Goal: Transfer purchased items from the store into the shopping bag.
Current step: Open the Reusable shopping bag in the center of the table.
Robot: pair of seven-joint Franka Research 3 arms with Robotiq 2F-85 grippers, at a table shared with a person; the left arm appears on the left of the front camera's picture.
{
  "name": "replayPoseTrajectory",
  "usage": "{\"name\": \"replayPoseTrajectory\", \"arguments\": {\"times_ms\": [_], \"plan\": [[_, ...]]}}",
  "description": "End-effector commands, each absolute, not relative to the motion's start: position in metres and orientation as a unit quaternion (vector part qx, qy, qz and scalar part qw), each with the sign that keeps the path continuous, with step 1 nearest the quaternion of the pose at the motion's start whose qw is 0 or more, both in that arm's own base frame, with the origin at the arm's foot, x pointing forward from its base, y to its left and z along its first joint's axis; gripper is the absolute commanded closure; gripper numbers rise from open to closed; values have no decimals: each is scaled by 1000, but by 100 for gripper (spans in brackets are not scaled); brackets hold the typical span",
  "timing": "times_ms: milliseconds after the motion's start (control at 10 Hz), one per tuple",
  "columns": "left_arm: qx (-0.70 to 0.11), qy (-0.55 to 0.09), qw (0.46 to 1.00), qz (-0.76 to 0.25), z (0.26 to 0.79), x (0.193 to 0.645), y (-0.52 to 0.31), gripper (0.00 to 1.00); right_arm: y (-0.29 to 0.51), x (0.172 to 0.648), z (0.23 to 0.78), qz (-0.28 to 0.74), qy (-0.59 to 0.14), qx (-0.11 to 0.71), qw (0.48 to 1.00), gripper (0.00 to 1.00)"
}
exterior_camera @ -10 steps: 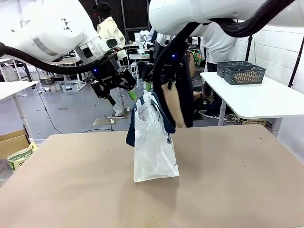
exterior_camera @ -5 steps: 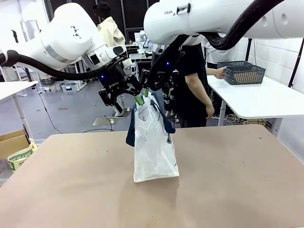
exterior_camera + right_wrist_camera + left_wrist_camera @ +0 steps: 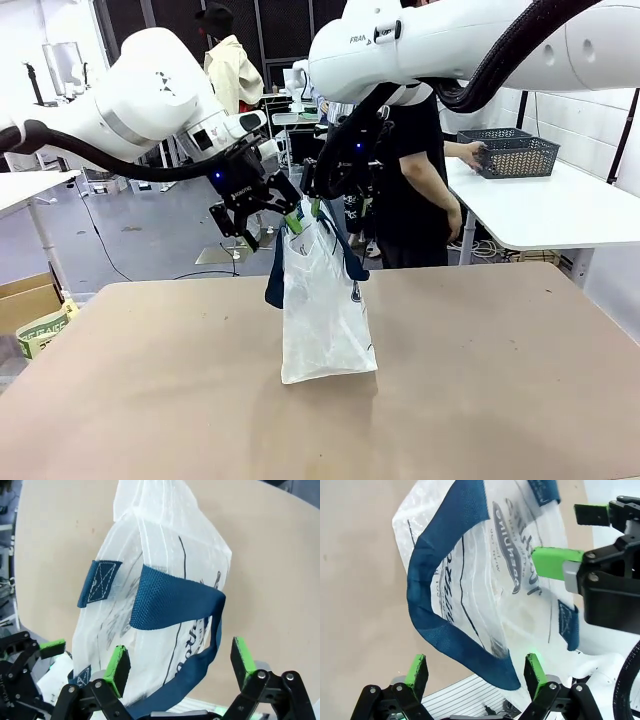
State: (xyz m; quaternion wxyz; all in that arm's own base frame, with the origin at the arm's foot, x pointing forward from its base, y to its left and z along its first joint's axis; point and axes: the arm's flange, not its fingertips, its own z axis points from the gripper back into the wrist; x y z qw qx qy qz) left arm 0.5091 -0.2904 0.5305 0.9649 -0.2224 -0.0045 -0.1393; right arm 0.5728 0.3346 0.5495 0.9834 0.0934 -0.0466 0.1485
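Beyond my tan counter (image 3: 500, 400), a person in a black shirt (image 3: 415, 190) stands beside a white table (image 3: 540, 215) on the right. Off the counter's left edge sits a cardboard box (image 3: 22, 295), a green-printed paper (image 3: 42, 330) beside it.

1 shopping bag (image 3: 325, 310) stood on the worktop (image 3: 480, 400), carrying 2 navy strap handles (image 3: 276, 270). 2 grippers, the left gripper (image 3: 268, 225) and the right gripper (image 3: 335, 212), hung over the bag's mouth. 2 mesh baskets (image 3: 515, 157) sat far behind the bag.
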Motion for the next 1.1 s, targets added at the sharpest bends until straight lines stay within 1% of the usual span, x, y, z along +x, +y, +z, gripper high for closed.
{"name": "replayPoseTrajectory", "arguments": {"times_ms": [0, 200, 300, 400, 600, 700, 800, 1000], "plan": [[-226, -3, 965, -135, 523, 506, -296, 0, 332, 568, 545, 141, -25, 99, 985, 0], [-218, -5, 966, -139, 512, 506, -302, 0, 332, 566, 539, 144, -10, 88, 986, 0], [-221, 5, 965, -142, 520, 508, -297, 0, 335, 567, 535, 150, -5, 88, 985, 0], [-221, 5, 965, -142, 520, 508, -297, 0, 334, 568, 543, 150, -24, 89, 984, 0], [-221, 5, 965, -142, 520, 508, -297, 0, 334, 568, 543, 150, -24, 89, 984, 0], [-221, 4, 965, -144, 518, 508, -300, 14, 335, 568, 541, 151, -18, 87, 985, 4], [-218, -10, 967, -128, 517, 508, -297, 34, 333, 564, 540, 125, -12, 74, 989, 23], [-221, -8, 968, -120, 516, 509, -292, 73, 325, 561, 539, 108, -3, 88, 990, 61]]}}
